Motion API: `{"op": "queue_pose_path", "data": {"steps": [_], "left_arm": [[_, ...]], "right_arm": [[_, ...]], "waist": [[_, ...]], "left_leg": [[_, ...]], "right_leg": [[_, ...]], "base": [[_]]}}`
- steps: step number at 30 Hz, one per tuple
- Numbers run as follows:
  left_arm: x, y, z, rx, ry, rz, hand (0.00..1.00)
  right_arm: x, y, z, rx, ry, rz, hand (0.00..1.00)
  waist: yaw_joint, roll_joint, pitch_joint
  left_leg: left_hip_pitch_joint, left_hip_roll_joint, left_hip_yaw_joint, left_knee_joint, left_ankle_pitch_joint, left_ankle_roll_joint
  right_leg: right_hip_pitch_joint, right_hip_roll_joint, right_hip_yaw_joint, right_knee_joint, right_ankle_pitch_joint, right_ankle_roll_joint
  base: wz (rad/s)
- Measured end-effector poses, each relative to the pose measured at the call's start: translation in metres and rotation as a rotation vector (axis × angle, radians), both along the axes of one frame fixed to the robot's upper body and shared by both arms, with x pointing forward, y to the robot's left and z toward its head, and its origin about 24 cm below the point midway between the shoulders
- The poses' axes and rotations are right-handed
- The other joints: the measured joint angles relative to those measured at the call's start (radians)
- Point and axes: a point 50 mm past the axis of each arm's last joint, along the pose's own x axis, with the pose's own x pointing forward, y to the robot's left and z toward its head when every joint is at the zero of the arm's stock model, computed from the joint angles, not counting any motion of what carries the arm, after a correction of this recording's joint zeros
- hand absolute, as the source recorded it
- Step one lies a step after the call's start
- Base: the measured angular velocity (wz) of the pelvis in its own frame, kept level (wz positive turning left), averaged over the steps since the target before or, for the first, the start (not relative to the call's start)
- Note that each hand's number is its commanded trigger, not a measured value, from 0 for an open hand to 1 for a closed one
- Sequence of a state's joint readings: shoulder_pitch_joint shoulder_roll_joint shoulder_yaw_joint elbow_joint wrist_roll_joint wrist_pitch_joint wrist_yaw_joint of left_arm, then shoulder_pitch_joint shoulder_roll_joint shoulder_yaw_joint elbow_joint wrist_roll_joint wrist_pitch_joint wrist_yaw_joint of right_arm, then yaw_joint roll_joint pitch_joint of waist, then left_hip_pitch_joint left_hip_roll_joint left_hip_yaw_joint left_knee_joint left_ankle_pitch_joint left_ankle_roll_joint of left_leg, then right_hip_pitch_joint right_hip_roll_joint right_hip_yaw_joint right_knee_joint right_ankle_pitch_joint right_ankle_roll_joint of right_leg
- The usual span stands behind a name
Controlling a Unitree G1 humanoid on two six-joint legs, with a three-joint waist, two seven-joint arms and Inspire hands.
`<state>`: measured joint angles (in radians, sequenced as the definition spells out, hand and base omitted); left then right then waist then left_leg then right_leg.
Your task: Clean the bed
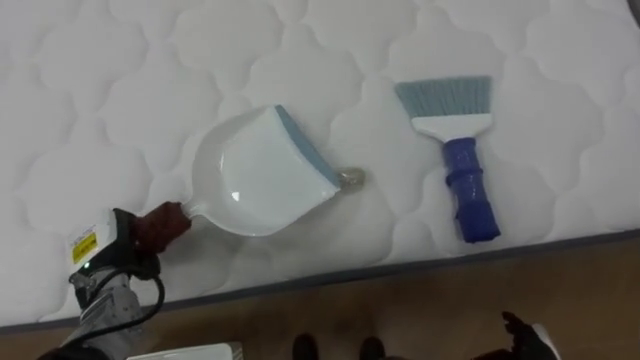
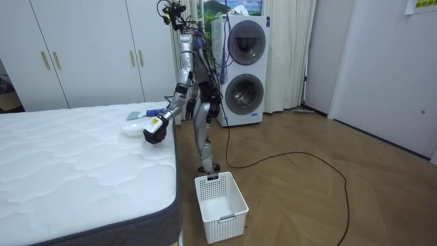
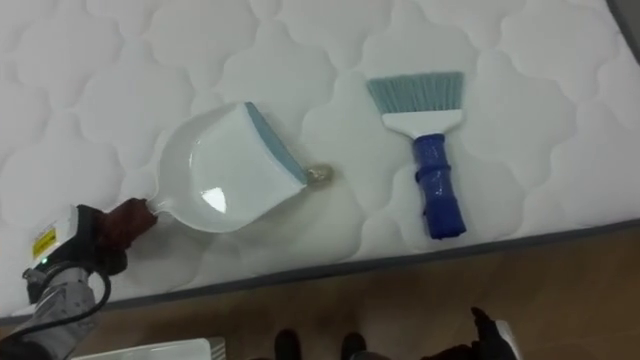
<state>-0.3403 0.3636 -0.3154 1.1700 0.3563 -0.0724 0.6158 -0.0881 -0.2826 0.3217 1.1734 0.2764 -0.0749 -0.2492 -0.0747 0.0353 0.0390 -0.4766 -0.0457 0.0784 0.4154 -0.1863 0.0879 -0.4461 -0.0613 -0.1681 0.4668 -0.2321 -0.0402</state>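
Your left hand is at the lower left of the frame, fingers curled round the handle of the dustpan, which lies mid-frame on the bed. A small scrap touches its blue lip. The brush lies right of centre. The right hand is at bottom right, and I can't tell what its fingers are doing.
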Motion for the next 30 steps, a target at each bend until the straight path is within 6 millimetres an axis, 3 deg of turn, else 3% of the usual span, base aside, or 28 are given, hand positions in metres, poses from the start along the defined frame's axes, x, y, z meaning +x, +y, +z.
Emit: {"op": "queue_pose_path", "data": {"steps": [9,16,19,25,30], "left_arm": [[-0.002,0.005,0.006,0.084,-0.085,0.036,1.0],[-0.033,0.016,-0.011,0.095,-0.026,0.114,1.0],[-0.036,0.018,-0.012,0.097,-0.024,0.129,1.0],[-0.039,0.017,-0.014,0.102,-0.013,0.12,1.0],[-0.04,0.017,-0.015,0.104,-0.009,0.12,1.0]], "right_arm": [[-0.004,-0.022,0.007,-0.009,-0.071,-0.295,0.0],[-0.003,-0.034,0.012,0.027,-0.14,-0.541,0.0],[-0.002,-0.038,0.014,0.043,-0.17,-0.632,0.0],[0.019,-0.037,0.023,0.063,-0.242,-0.686,0.0],[0.028,-0.04,0.032,0.029,-0.298,-0.698,0.0]], "waist": [[0.0,0.0,-0.0006],[0.01,-0.005,-0.0034],[0.026,-0.009,-0.0059],[0.025,-0.026,-0.0166],[0.026,-0.03,-0.0188]], "left_leg": [[0.001,0.001,0.002,0.012,0.001,0.001],[0.015,0.004,0.014,0.014,0.001,0.001],[0.011,0.005,0.018,0.015,0.001,0.001],[0.0,0.005,0.026,0.017,0.006,0.004],[0.0,0.004,0.029,0.015,0.007,0.005]], "right_leg": [[0.006,0.0,0.001,0.002,0.0,0.0],[0.008,0.003,0.018,0.016,0.0,0.0],[0.003,0.004,0.02,0.016,-0.001,0.0],[-0.012,0.003,0.029,0.017,0.0,0.0],[-0.012,0.002,0.031,0.022,0.001,0.002]], "base": [[0.0],[-0.05],[0.0],[-0.02],[0.0]]}}
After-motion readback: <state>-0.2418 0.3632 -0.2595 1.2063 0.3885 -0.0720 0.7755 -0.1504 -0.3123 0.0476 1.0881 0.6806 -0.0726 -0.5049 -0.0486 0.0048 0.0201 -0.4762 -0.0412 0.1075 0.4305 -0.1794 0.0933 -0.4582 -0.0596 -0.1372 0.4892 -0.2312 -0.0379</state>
